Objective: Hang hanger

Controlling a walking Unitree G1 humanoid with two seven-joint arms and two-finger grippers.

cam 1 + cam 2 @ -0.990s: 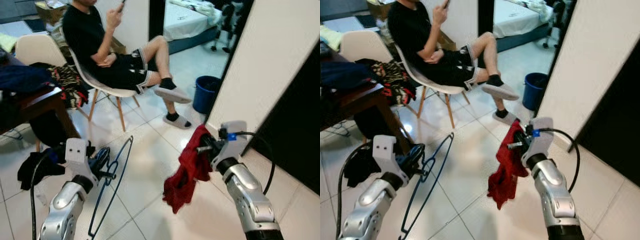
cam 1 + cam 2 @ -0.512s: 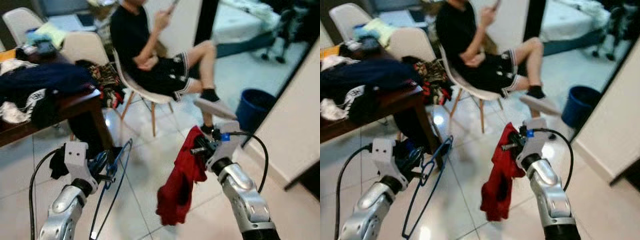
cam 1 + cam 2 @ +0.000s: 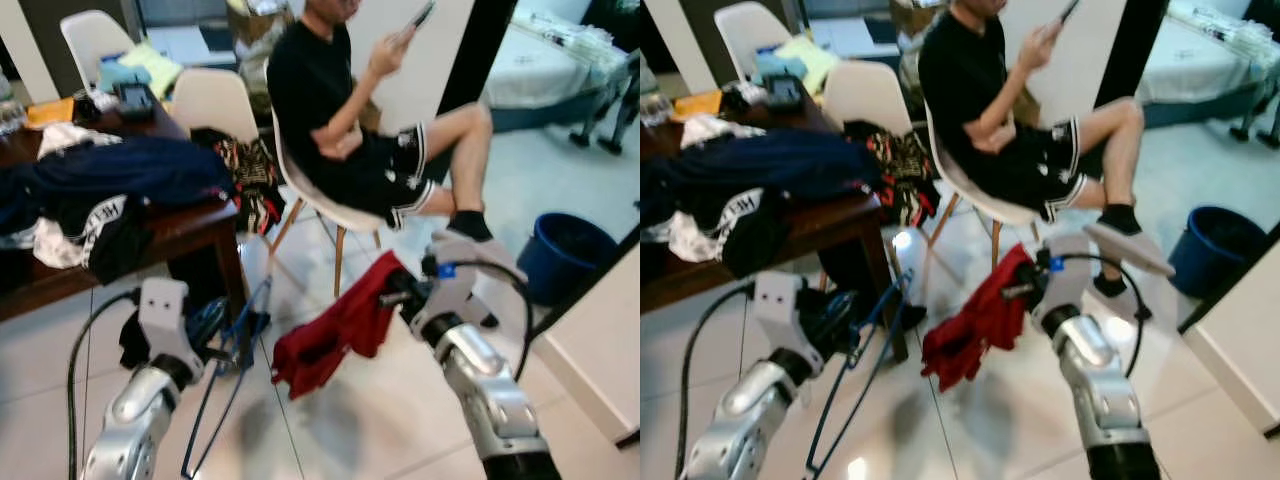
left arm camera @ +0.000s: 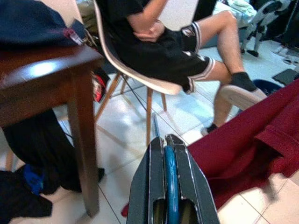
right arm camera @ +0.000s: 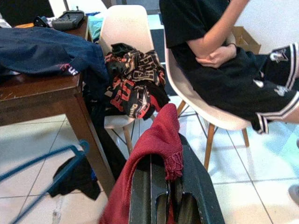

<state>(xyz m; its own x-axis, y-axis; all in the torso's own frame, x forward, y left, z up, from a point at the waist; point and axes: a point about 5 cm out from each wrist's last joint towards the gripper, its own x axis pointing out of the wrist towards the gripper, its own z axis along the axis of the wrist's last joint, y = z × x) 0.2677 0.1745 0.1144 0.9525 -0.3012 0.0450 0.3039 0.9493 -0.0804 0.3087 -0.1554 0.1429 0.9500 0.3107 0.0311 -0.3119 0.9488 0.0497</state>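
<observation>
My left gripper (image 3: 220, 345) is shut on a blue wire hanger (image 3: 232, 385), which hangs down over the floor tiles; in the left wrist view the blue wire (image 4: 169, 173) runs between the closed black fingers (image 4: 148, 177). My right gripper (image 3: 393, 291) is shut on a dark red cloth (image 3: 330, 335), which trails out to the left at about the hanger's height. The right wrist view has the red cloth (image 5: 156, 140) bunched over the fingers (image 5: 140, 186), with the blue hanger (image 5: 46, 161) off to one side.
A person (image 3: 350, 130) sits on a white chair (image 3: 330, 205) straight ahead, holding a phone. A dark wooden table (image 3: 180, 228) piled with clothes stands at the left, with more white chairs (image 3: 210, 100) behind. A blue bucket (image 3: 565, 255) sits beside the white wall (image 3: 600, 340) on the right.
The whole view has swung left, bringing the table and chairs into view. The red cloth has swung up and out to the left. Both grippers keep their hold.
</observation>
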